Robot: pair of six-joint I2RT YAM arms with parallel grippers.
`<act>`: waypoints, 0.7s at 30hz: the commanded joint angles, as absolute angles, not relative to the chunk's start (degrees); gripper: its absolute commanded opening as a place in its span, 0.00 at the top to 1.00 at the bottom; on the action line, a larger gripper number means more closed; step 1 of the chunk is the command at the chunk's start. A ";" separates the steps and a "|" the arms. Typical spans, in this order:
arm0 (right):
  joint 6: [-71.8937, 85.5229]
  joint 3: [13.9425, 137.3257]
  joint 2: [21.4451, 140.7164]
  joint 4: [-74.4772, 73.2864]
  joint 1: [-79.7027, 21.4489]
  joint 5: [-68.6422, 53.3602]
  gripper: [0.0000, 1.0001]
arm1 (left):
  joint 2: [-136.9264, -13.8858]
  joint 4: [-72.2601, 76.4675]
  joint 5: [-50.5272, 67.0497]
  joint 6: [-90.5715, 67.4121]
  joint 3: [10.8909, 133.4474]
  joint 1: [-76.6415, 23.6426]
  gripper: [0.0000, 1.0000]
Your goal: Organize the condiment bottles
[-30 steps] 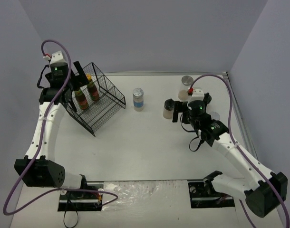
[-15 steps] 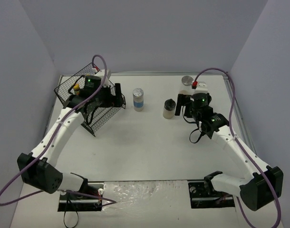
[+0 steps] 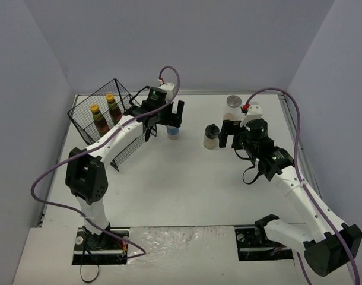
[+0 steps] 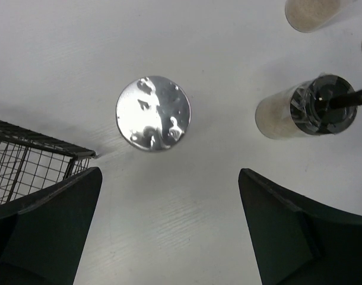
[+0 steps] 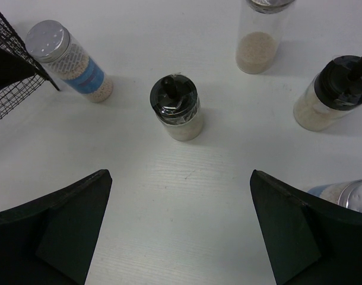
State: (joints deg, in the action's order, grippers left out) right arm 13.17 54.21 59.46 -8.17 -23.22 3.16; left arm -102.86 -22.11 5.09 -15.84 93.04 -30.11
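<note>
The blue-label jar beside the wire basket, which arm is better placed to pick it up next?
Left. The left gripper hangs open almost directly above the blue-label jar. The right gripper, also open, sits over a black-capped shaker, with that jar off to its far side.

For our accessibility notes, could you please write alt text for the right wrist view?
The right gripper is open over a white table, with a black-capped shaker standing just ahead of its fingers. Around it stand a blue-labelled silver-lidded jar, a second black-capped shaker and a clear jar of pale granules.

Lab booth: plain walls (image 3: pixel 169 41), white table (image 3: pixel 181 178)
</note>
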 commanded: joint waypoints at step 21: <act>12.19 50.17 57.26 -4.94 -23.20 -2.46 0.00 | -116.61 -21.06 0.63 -14.97 110.01 -30.36 0.43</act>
